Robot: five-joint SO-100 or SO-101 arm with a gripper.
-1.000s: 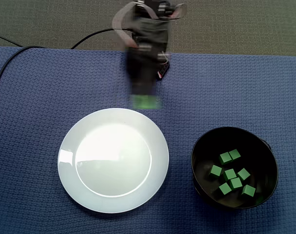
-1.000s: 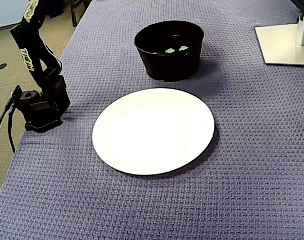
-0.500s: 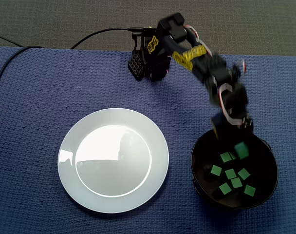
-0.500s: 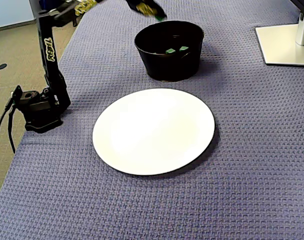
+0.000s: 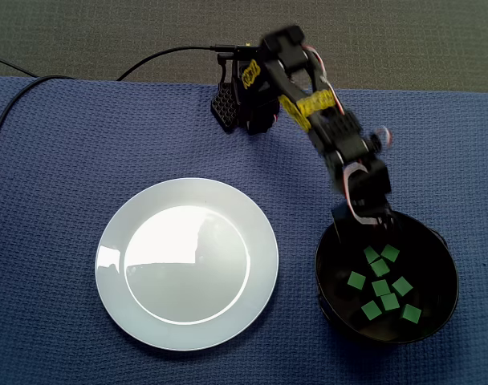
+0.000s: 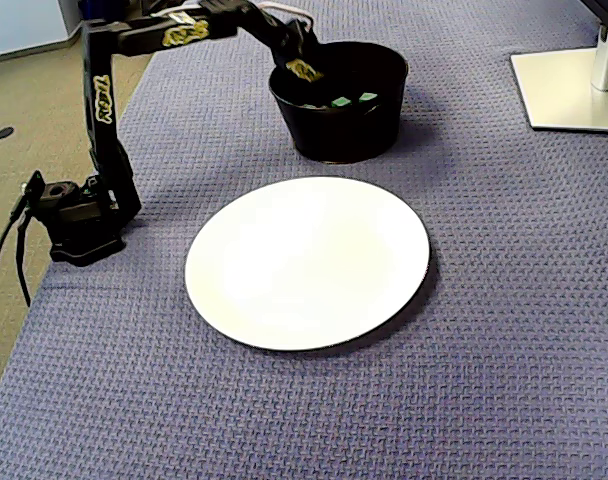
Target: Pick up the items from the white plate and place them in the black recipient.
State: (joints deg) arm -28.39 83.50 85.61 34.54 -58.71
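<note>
A: What sits around the bowl [image 5: 320,277]?

B: In a fixed view the plate [image 5: 188,265] lies at its 9 o'clock, apart from it. The arm's base [image 5: 244,100] stands at the plate's 1 o'clock, near the cloth's far edge, and a thin black cable [image 5: 173,51] leaves the base towards 9 o'clock. In a fixed view a flat white stand [image 6: 569,85] rests at the bowl's 3 o'clock, well apart.

A: Does anything block the view?

B: The arm [image 5: 316,108] stretches from the base towards 4 o'clock, and the gripper [image 5: 364,228] covers the bowl's rim at 11 o'clock. In a fixed view the bowl's near wall hides most of what lies inside, and only two green pieces show over the rim.

A: And the fingers?

B: They dip just inside the rim, but I cannot tell whether they are parted or closed.

A: Where are the cubes [image 5: 380,287]?

B: On the bowl's bottom, loosely scattered, some touching.

A: The surface and the room?

B: A blue cloth [image 5: 67,160] covers the table. Past its 12 o'clock edge in a fixed view there is grey-green floor [image 5: 404,32].

A: Materials and shapes?

B: The cloth has a waffle weave. The plate is round, white and glossy, with glare on its face. The bowl is round and black, the cubes are small with flat faces, and the arm is black with yellow lettering
</note>
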